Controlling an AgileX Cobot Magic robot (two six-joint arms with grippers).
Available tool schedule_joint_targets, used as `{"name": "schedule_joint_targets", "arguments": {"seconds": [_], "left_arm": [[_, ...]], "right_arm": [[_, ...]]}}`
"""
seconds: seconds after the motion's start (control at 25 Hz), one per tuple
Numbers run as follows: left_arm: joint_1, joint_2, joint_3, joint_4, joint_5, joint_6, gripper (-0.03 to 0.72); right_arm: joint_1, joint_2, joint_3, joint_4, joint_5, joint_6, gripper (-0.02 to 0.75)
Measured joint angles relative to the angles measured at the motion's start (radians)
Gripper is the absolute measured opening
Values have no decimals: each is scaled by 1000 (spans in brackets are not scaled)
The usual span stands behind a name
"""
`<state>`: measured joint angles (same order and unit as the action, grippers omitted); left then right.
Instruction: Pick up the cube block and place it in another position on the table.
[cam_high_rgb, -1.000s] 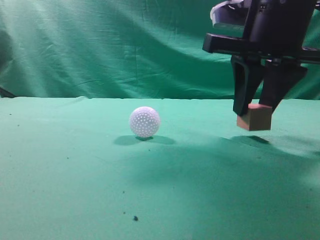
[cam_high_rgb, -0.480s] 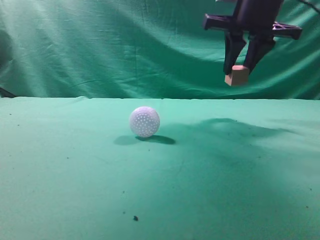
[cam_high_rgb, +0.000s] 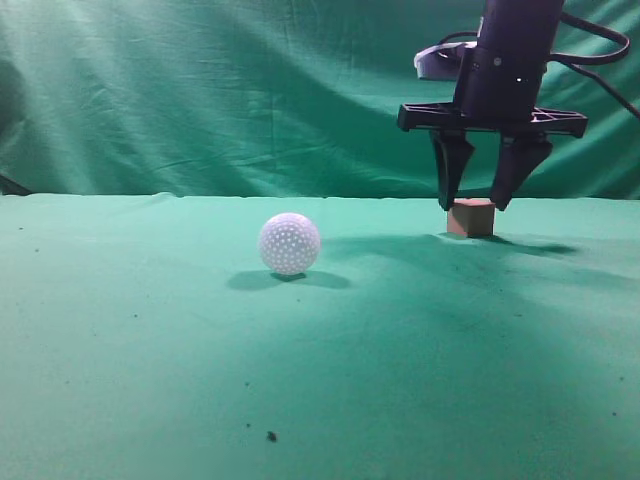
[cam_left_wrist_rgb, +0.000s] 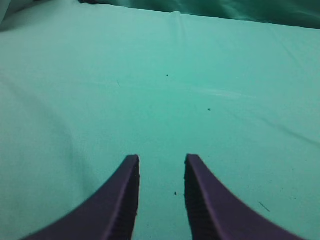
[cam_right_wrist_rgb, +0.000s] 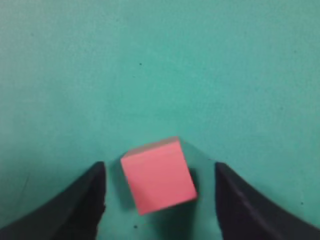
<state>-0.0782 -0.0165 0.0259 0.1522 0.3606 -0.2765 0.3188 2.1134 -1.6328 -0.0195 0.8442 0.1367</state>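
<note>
Plainly, the salmon-pink cube block (cam_right_wrist_rgb: 158, 175) sits sharp-edged on the table (cam_high_rgb: 150, 380), at 3 o'clock of the white dimpled ball (cam_high_rgb: 289, 243), between the spread-apart right gripper (cam_right_wrist_rgb: 159, 172) fingers; their bases are cropped. The left gripper (cam_left_wrist_rgb: 161, 161) is parted and bare.

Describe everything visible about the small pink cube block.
The small salmon-pink cube block has plain matte faces and sharp edges, with no markings. It rests flat on the green cloth table, far back on the right, turned slightly askew. The right gripper straddles it with its jaws open, gaps showing on both sides; only the cloth touches it.
</note>
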Motion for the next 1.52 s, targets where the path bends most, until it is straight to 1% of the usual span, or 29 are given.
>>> {"name": "schedule_joint_targets", "arguments": {"seconds": [0.04,0.12,0.2,0.24,0.28,0.32,0.36,0.4,0.44,0.52,0.64,0.8,0.92,1.12,1.24,1.4,1.52], "left_arm": [[0,0,0,0,0,0,262],[0,0,0,0,0,0,262],[0,0,0,0,0,0,262],[0,0,0,0,0,0,262],[0,0,0,0,0,0,262],[0,0,0,0,0,0,262],[0,0,0,0,0,0,262],[0,0,0,0,0,0,262],[0,0,0,0,0,0,262],[0,0,0,0,0,0,262],[0,0,0,0,0,0,262],[0,0,0,0,0,0,262],[0,0,0,0,0,0,262],[0,0,0,0,0,0,262],[0,0,0,0,0,0,262],[0,0,0,0,0,0,262],[0,0,0,0,0,0,262]], "right_arm": [[0,0,-18,0,36,0,505],[0,0,-65,0,108,0,501],[0,-16,-106,0,178,0,370],[0,-39,-114,0,200,0,288],[0,-70,-116,0,223,0,179],[0,-102,-118,2,236,0,105],[0,-147,-118,2,247,0,62],[0,-195,-113,2,254,0,39],[0,-246,-105,2,257,0,0],[0,-340,-79,2,267,0,0],[0,-491,1,2,269,0,0],[0,-710,187,2,266,5,0],[0,-881,357,3,237,21,0],[0,-1145,560,37,207,27,0],[0,-1266,631,47,214,27,0],[0,-1390,649,49,291,27,0],[0,-1448,664,19,327,27,0]]}}
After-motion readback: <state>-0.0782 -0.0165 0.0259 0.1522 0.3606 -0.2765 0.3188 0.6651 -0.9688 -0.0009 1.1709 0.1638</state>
